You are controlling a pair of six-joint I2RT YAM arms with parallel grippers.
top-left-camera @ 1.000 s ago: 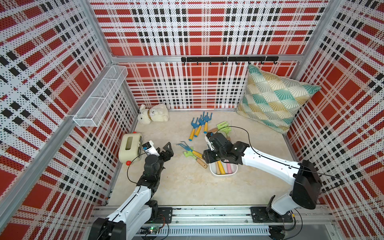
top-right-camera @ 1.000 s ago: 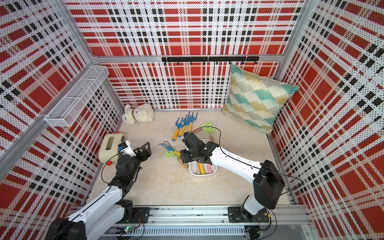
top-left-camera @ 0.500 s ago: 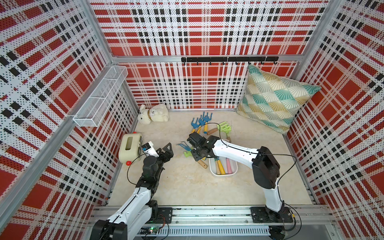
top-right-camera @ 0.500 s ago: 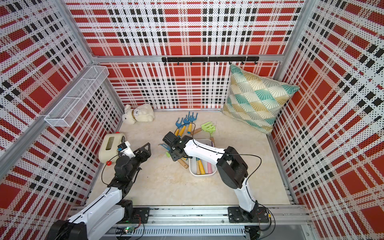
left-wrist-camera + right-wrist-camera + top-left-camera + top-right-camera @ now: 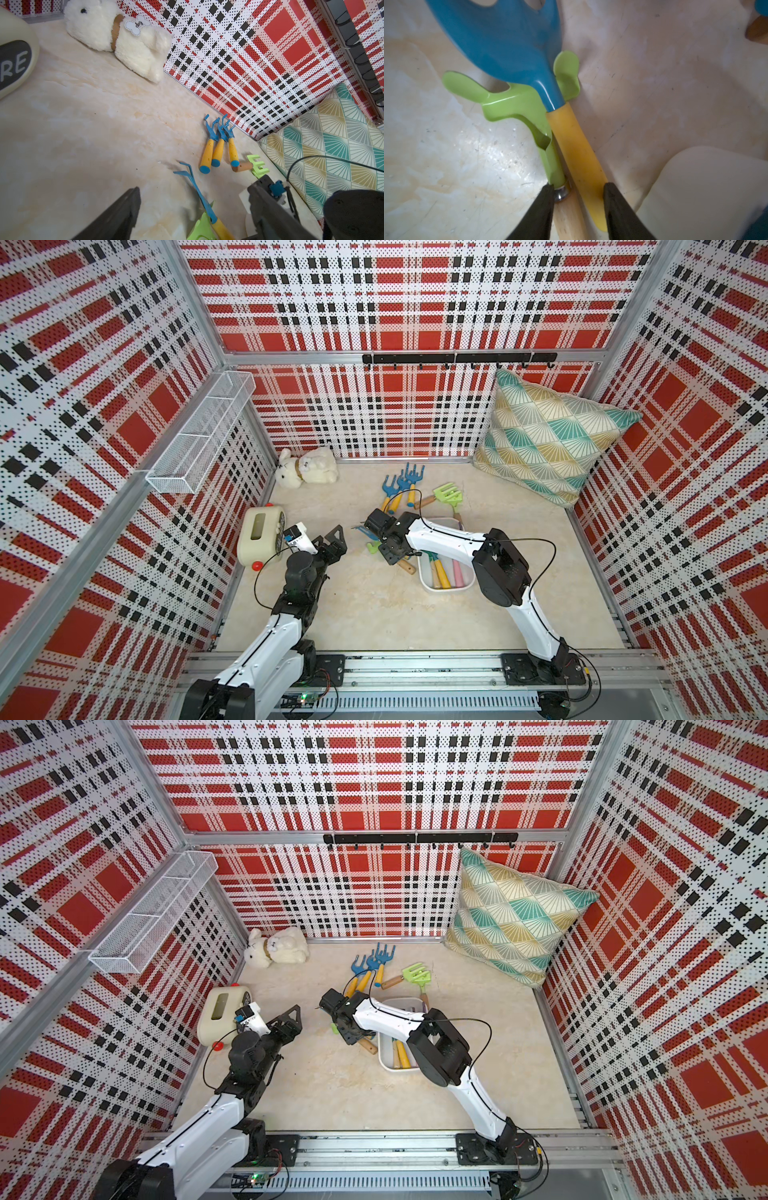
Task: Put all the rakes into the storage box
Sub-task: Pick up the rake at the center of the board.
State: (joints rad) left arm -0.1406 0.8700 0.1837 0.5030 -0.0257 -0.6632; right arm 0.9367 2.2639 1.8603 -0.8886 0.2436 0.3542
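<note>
Right gripper [image 5: 577, 186]: fingers [image 5: 542, 212] part-spread, bracketing two handles side by side: yellow handle of blue rake [image 5: 548, 93] and wooden handle of green rake [image 5: 517, 104] beneath it. One finger touches green neck, other touches yellow handle; firm pinch or not, cannot tell. Both rakes lie on floor just beside storage box [image 5: 448, 590], outside it (box holds other tools). Left gripper [image 5: 193, 187]: fingers spread wide, holding nothing, near cream toy [image 5: 259, 539]. Three spare rakes [image 5: 401, 489] lie near back wall.
</note>
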